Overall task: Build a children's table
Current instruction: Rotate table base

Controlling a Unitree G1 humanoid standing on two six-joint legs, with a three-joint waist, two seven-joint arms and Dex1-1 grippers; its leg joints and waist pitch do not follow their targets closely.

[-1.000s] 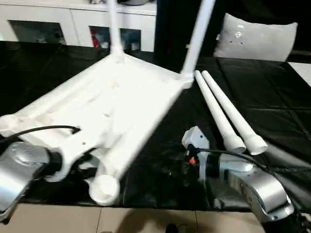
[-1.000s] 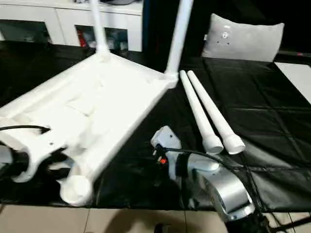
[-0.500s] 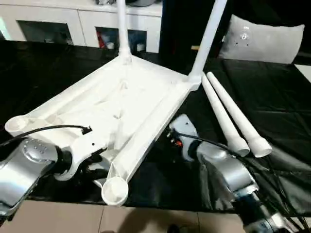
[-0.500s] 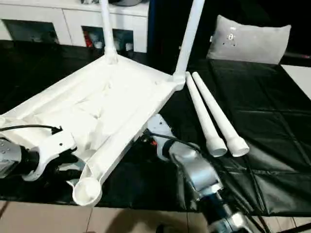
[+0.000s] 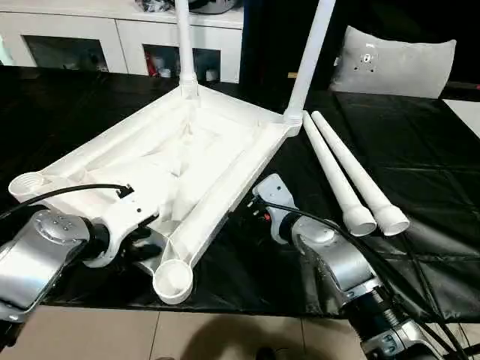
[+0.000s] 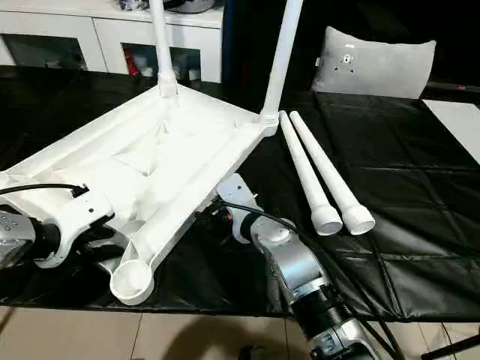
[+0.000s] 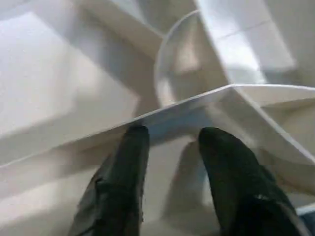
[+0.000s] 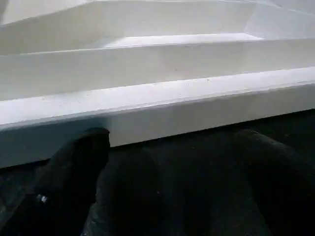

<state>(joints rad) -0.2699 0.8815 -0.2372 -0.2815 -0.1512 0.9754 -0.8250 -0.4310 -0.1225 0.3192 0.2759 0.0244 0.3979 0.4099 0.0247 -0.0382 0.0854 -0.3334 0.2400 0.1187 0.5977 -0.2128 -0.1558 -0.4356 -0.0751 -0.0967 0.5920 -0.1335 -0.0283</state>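
The children's table (image 5: 187,150) lies upside down on the black cover, ribbed underside up. Two legs (image 5: 185,37) (image 5: 315,45) stand in its far corner sockets. Both near sockets (image 5: 172,279) (image 5: 26,184) are bare. Two loose legs (image 5: 334,169) (image 5: 364,176) lie side by side to the right. My left gripper (image 7: 170,130) is at the near edge by the front socket, its fingers (image 7: 135,147) apart with their tips against a thin rib. My right gripper (image 8: 174,142) is open and low on the cover, against the table's right side rim (image 8: 162,98).
A white cabinet (image 5: 112,30) with shelves stands behind the work surface, and a grey pillow (image 5: 394,60) lies at the back right. A white board's corner (image 5: 469,109) shows at the right edge. The black cover (image 5: 427,157) ends at the front edge, with floor (image 5: 225,334) below.
My right arm has reached forward and left, from the bare cover to the table's right rim. The left arm stays at the near edge. The head camera has shifted a little.
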